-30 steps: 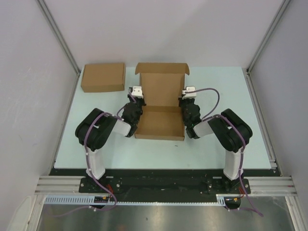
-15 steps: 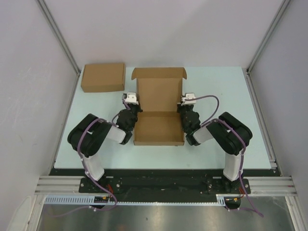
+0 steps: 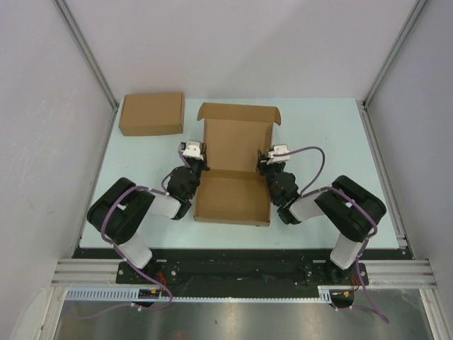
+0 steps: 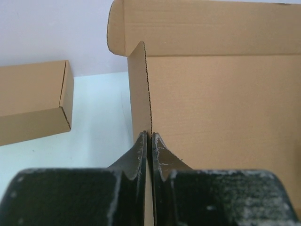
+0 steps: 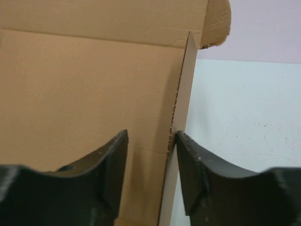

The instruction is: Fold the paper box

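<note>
Table [image 3: 318,142]: pale surface carrying both boxes, with the arm bases along the near edge.
Paper box [image 3: 232,202]: mid-table, between the two arms, which puts both of its sides in reach at once. The shallow tray lies at the near end.
Lid panel [image 3: 237,142]: runs away from the tray on the far side and is not yet brought over. In the wrist views it looks raised, though I cannot tell how steeply.
Second box [image 3: 151,113]: already closed, far left, well apart from the work. Probably a finished example.
Left arm [image 3: 134,205]: reaches in from the left at the hinge line.
Right arm [image 3: 340,205]: mirrors it from the right.
Left side flap [image 4: 138,89]: stands upright on edge.
Left jaws: closed on the left side flap and pinching its thin cardboard, likely to steady that side.
Right side flap [image 5: 186,84]: also upright.
Right jaws: parted and straddling the right side flap, gripping nothing.
Judgement: the fold is partly done, with the lid and flaps still to tuck.
</note>
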Available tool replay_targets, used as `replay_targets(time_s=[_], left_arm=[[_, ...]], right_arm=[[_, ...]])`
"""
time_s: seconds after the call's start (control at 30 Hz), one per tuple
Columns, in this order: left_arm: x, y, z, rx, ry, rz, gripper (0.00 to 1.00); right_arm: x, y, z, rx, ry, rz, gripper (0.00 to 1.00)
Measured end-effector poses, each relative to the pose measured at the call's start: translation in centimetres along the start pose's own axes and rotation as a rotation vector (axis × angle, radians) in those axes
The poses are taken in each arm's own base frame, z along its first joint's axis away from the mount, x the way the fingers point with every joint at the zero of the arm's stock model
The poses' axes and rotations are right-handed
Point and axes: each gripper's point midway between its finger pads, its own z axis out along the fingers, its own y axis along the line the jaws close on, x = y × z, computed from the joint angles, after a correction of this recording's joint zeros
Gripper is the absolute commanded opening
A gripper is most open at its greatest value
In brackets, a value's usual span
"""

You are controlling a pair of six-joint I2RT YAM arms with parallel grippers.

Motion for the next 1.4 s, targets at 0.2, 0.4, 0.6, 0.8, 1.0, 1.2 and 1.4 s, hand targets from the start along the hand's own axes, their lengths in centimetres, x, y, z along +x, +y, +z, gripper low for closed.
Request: replay_targets(time_s=[0.2,0.4,0.6,0.8,1.0,1.2,1.4], left_arm=[[-1.5,-0.4,-0.2,0.014,-0.034,-0.004,0.07],[-1.6,-1.1,-0.3,0.03,-0.035,-0.008,0.06],[-1.0,-1.6,-0.4,0.042,-0.021,-0.005,0.06],[0.1,-1.7,-0.1,0.041,0.003,0.004,0.06],[0.2,-1.8,0.1,0.041,0.003,0.004,0.06],[0.2,-1.9,0.1,0.042,0.004,0.004,0.06],[0.2,-1.9,0.2,0.041,0.002,0.004,0.07]], right_arm=[[-5.9,0.2,-0.5,-0.032,-0.077,0.088,0.63],[-10.6,-0.3,0.5,-0.047,-0.067,0.15,0.78],[-10.8,-1.7,1.5,-0.041,0.035,0.184,0.87],[-8.2,-3.8,1.2,-0.009,0.157,0.192,1.0],[-8.7,-7.1,0.9,0.026,0.202,0.269,1.0],[-9.2,-7.2,0.9,0.027,0.245,0.29,0.98],[-6.7,-6.5,1.9,0.024,0.344,0.288,0.74]])
